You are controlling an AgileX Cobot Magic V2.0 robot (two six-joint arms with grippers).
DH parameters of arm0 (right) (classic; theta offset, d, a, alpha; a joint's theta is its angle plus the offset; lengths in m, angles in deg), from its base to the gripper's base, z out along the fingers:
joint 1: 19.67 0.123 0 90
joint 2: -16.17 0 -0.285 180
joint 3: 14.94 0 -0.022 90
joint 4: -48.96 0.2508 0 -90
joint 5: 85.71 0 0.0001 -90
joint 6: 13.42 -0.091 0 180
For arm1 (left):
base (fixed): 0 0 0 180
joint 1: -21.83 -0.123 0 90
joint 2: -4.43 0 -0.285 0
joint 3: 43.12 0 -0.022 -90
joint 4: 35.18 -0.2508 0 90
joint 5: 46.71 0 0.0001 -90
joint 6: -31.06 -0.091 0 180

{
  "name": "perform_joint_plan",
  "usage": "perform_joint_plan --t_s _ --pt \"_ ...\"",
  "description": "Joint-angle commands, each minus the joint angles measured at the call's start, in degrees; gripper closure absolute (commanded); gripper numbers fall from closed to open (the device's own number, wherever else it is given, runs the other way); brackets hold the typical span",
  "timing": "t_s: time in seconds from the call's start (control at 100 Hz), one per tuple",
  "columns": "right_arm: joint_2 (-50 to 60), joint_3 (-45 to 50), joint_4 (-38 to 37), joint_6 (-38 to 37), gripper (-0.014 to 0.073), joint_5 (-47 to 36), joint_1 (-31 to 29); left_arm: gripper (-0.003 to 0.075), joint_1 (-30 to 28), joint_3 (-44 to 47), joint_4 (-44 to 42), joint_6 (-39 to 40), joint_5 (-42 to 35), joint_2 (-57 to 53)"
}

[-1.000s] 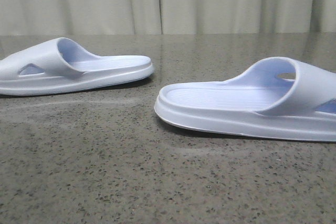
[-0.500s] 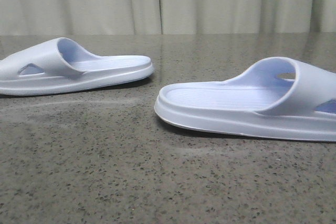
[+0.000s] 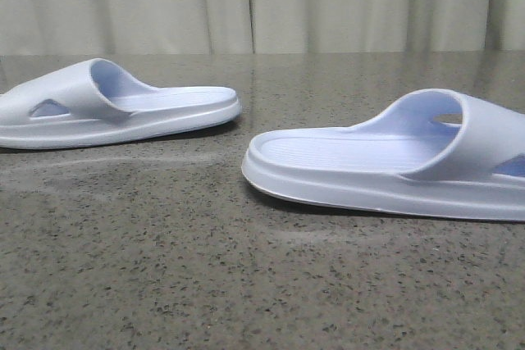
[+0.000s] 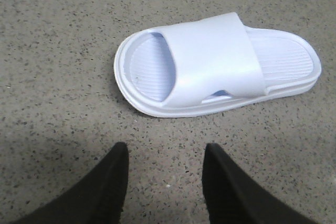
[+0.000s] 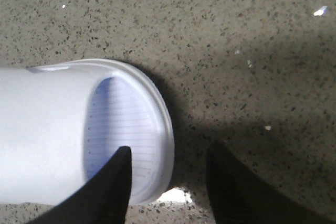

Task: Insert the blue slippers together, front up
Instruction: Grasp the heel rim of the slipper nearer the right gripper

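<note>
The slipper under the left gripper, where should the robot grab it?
Probably the wide strap of the left slipper, from above. The slipper lies flat, sole down, and the arched strap leaves a gap over the footbed for a finger. The open left gripper hovers short of it, holding nothing.

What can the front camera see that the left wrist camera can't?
Only the front view shows both blue slippers at once, the left slipper and the right slipper, lying apart with heels toward each other, plus the curtain behind. Only the left wrist view shows the left tool, open and empty, short of the slipper, and looks down on that slipper's strap and ribbed footbed. Both show the left slipper resting sole-down on the speckled table.
</note>
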State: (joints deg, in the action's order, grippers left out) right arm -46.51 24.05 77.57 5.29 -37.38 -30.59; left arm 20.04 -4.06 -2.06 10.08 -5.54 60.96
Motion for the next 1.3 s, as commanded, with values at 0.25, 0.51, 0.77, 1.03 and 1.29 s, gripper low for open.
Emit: perform_joint_plan --t_s 0.25,0.51,0.77,1.03,1.29 --pt "-4.3 -1.9 5.5 5.5 0.0315 0.5 -0.6 0.0431 -0.1 -2.0 5.5 -3.7 -1.4 2.5" --pt "-8.2 -1.9 16.2 13.7 0.0315 3.5 -5.9 0.0431 -0.1 -2.0 5.5 -4.5 -1.6 2.5" --pt "-10.2 -1.9 17.8 16.2 0.0315 5.6 -7.4 0.0431 -0.1 -2.0 5.5 -4.8 -1.6 2.5" --pt "-11.9 -1.9 18.3 16.9 0.0319 6.8 -7.4 0.0431 -0.1 -2.0 5.5 -4.8 -2.2 2.6" --pt "-12.4 -1.9 19.3 18.0 0.0557 7.4 -7.4 0.0431 -0.1 -2.0 5.5 -4.8 -2.2 2.7"
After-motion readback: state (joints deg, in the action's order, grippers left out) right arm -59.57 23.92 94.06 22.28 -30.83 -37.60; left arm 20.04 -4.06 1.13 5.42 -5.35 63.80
